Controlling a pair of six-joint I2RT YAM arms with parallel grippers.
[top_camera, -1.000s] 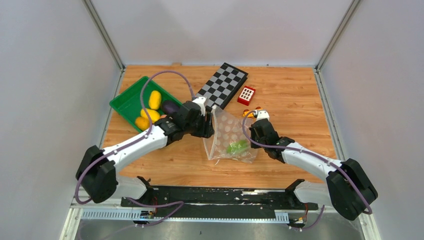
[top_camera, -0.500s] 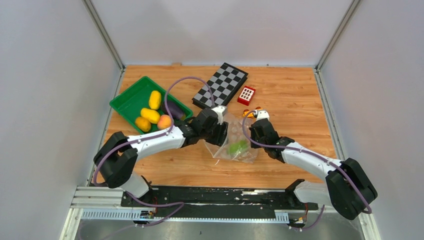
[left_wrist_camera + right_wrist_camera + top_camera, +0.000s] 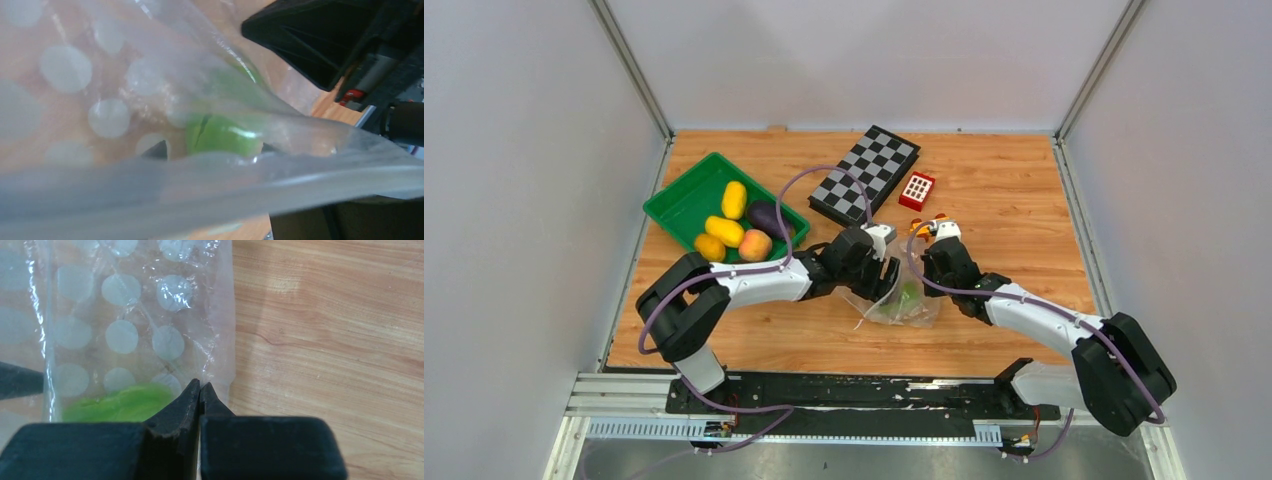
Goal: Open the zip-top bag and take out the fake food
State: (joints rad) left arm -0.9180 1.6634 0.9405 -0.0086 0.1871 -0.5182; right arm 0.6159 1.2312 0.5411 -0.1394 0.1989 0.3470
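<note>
The bag (image 3: 120,335) looks thin, limp and slippery; the right pincer (image 3: 200,389) nips its edge tight. The left pincer (image 3: 212,148), spread wide, flanks the green fruit (image 3: 220,135), which is probably light and hard.

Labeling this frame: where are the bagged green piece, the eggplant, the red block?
green piece (image 3: 220,135), left wrist view, glossy front.
eggplant (image 3: 767,216), top external view, its middle.
red block (image 3: 917,189), top external view, top face.

left claw (image 3: 887,274) veiled by bag (image 3: 921,312), fruit (image 3: 222,135) blurred
</note>
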